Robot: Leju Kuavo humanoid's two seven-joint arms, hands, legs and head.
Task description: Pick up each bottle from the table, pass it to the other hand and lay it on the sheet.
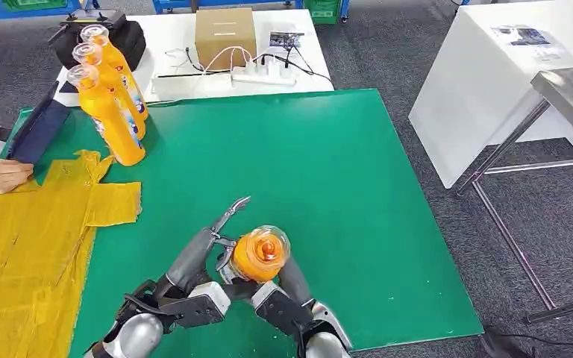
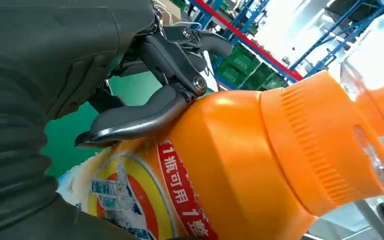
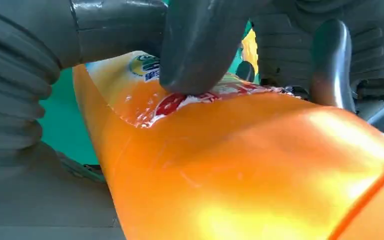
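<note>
**Mid-task: one bottle at the hand-over, three waiting, none on the sheet**

Green table [image 1: 343, 186], spread across most of the head view. Yellow sheet [image 1: 22, 246] along its left side, crumpled at the far edge and bare of bottles, so no lay-down completed as far as visible. Three orange bottles [image 1: 112, 112] upright in a row near the far left corner, just beyond the sheet, untouched. By this count, probably the first of four cycles, and the pass itself not finished.

Held bottle [image 1: 261, 253], raised over the near middle of the table, cap towards the head camera, caught between both hands.

Right hand [image 1: 291, 287]: arm in from below, thick thumb [image 3: 200, 45] pressed down on the label, a dark finger [image 3: 332, 62] curved over the far flank; closed on the bottle's body.

Left hand [image 1: 209, 250]: arm in from below left, one finger [image 2: 135, 120] laid along the shoulder under the ribbed cap [image 2: 325, 145], another pointing free towards the far side. Touching for certain; gripping or merely resting, unclear, with the underside hidden.

A person's hand [image 1: 0, 177] on the sheet's far left edge.
</note>
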